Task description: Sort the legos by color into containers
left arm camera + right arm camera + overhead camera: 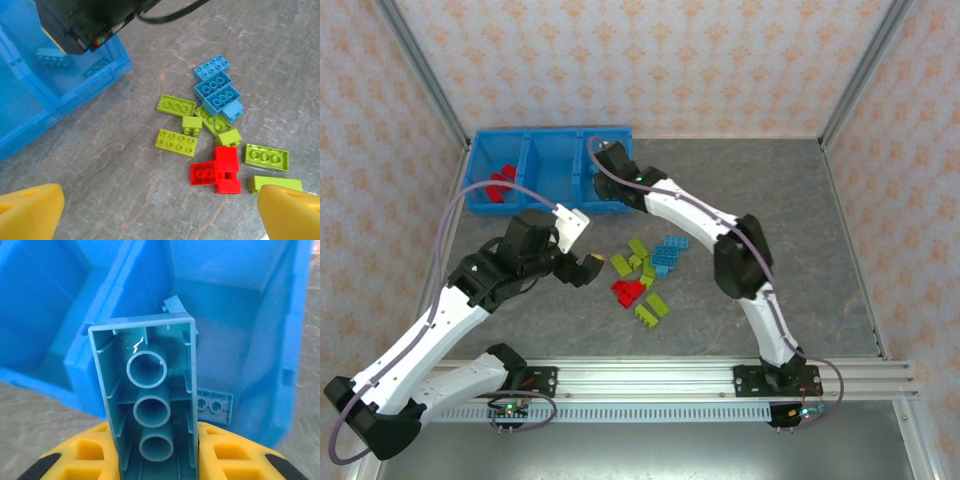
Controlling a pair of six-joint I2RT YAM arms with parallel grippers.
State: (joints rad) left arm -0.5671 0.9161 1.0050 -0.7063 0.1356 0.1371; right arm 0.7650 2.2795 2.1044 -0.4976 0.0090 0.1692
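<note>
Left claw (160, 215): spread wide and empty, poised over the loose bricks (215, 130) right of the bin (75, 85), probably to pick one.
Right claw (155, 455): clamped on a light blue brick (150, 390) above the bin's right compartment (240, 300), where the sorted blue bricks (215, 405) lie.
Overhead view: red bricks (502, 183) in the bin's left compartment.
Right wrist view: the held brick's hollow underside.

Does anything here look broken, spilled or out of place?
Nothing looks damaged. The loose bricks on the table lie in a jumbled heap, one small green brick tipped on its side, but they are simply unsorted. The right gripper holds a light blue brick over the bin.
</note>
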